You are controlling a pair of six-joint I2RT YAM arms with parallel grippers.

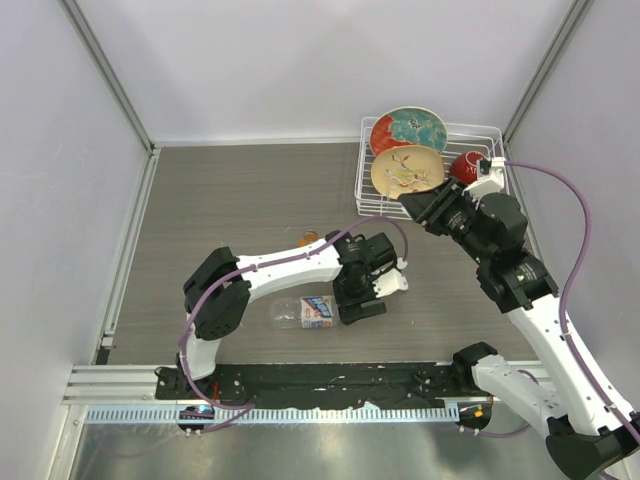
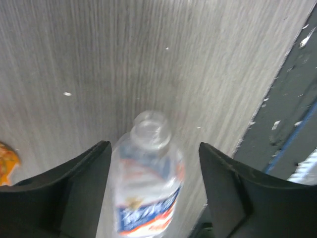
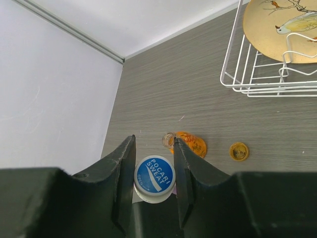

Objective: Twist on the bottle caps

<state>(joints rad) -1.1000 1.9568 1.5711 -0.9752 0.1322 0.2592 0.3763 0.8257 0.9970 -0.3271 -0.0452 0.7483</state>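
The clear water bottle [image 1: 300, 313] lies on its side on the table, with no cap on its neck. In the left wrist view the bottle [image 2: 148, 183] lies between the open fingers of my left gripper [image 2: 153, 148], which hovers just above it [image 1: 362, 300]. My right gripper [image 3: 154, 157] is shut on the white cap [image 3: 154, 178], which has a blue printed top, and holds it in the air near the rack [image 1: 418, 206]. The squat orange bottle [image 3: 190, 144] lies on its side, uncapped, farther back [image 1: 308, 238]. The amber cap [image 3: 239, 151] lies on the table to its right.
A white wire rack [image 1: 440, 132] stands at the back right with two patterned plates [image 1: 408, 168] and a red bowl [image 1: 465, 166] in it. Grey walls close in the table on the left, back and right. The black mounting rail [image 1: 320, 378] runs along the near edge.
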